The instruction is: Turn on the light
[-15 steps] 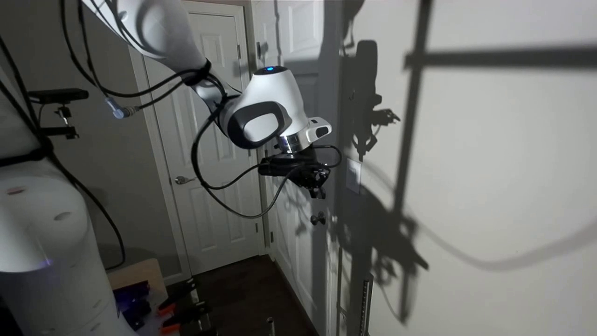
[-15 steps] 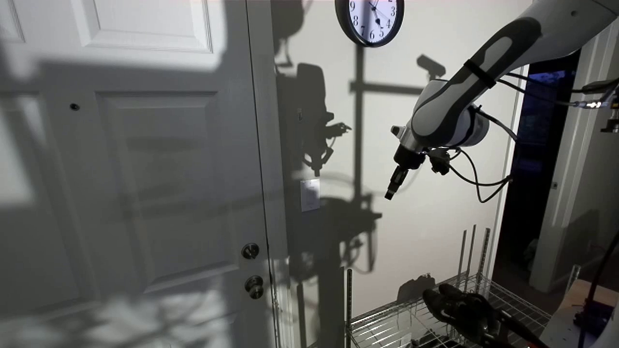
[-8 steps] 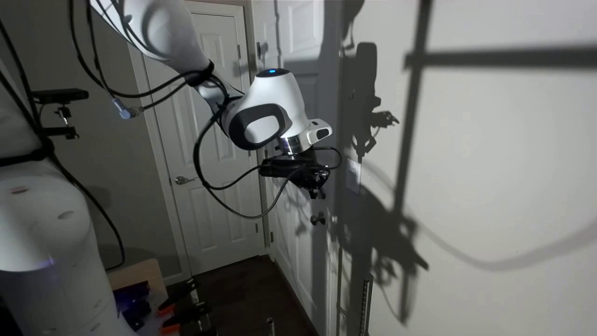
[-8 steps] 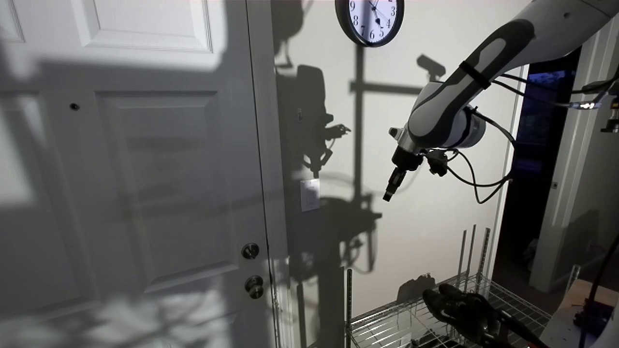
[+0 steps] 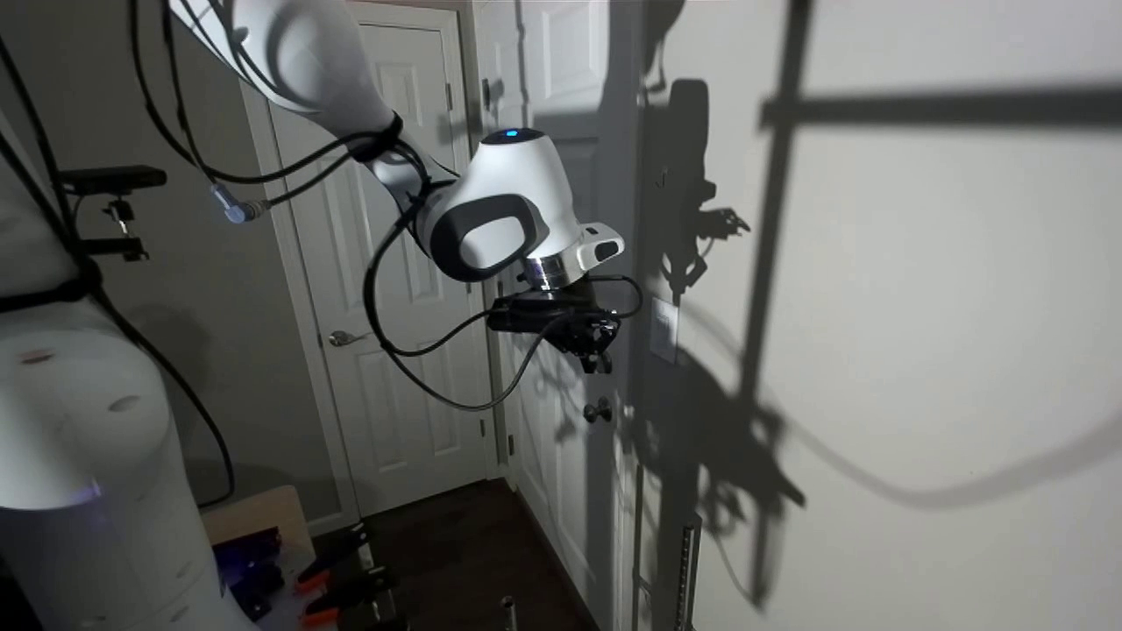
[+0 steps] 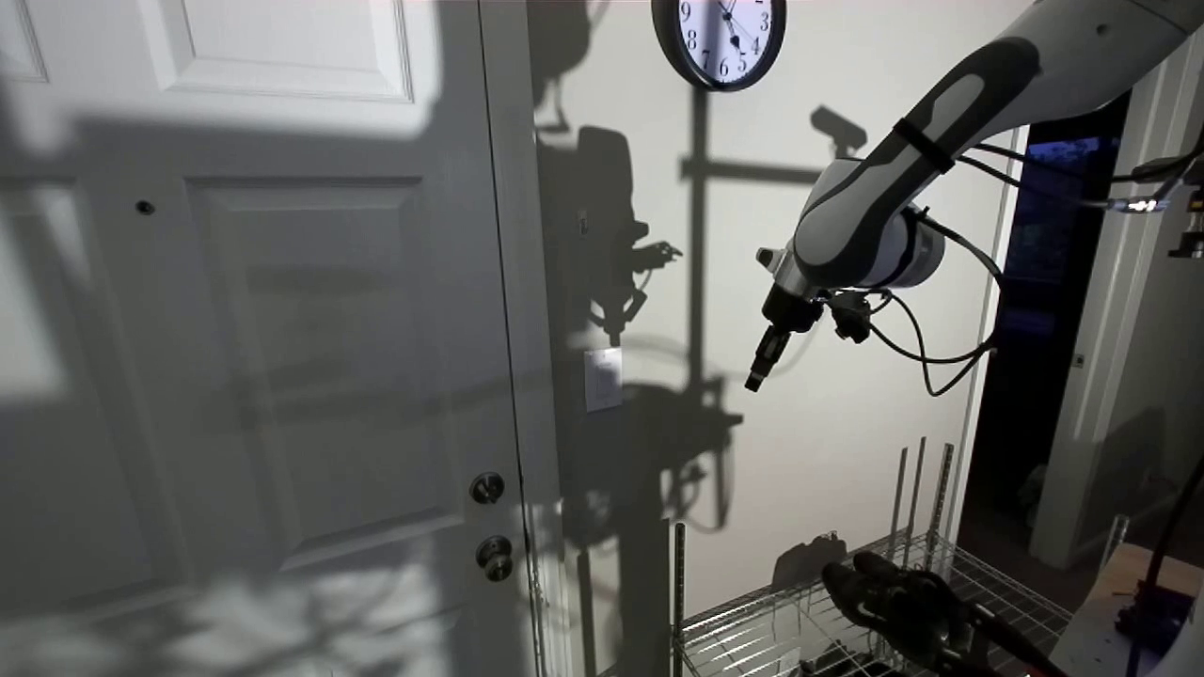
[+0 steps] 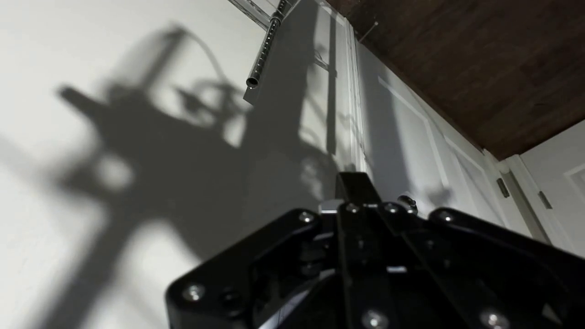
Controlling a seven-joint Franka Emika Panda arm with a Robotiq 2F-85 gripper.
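A white light switch plate [image 5: 664,330] is on the wall beside the door frame. It also shows in an exterior view [image 6: 603,380], lying in the arm's shadow. Which way its switch is set cannot be told. My gripper [image 5: 598,365] points downward and stands apart from the plate. In an exterior view its tip [image 6: 753,384] is right of the plate at about the same image height. In the wrist view the black fingers meet in one narrow tip [image 7: 358,186], so the gripper is shut, with nothing seen in it. The plate cannot be made out in the wrist view.
A white door [image 6: 329,329] with a knob [image 6: 494,558] stands beside the switch. A wire rack [image 6: 734,639] with upright posts stands below my arm and bears a dark object [image 6: 903,602]. A rack post [image 7: 265,55] shows in the wrist view. A clock [image 6: 722,47] hangs above.
Over the first half second my arm and gripper shifted very slightly, a little left and down in an exterior view. Since then nothing visibly moves.
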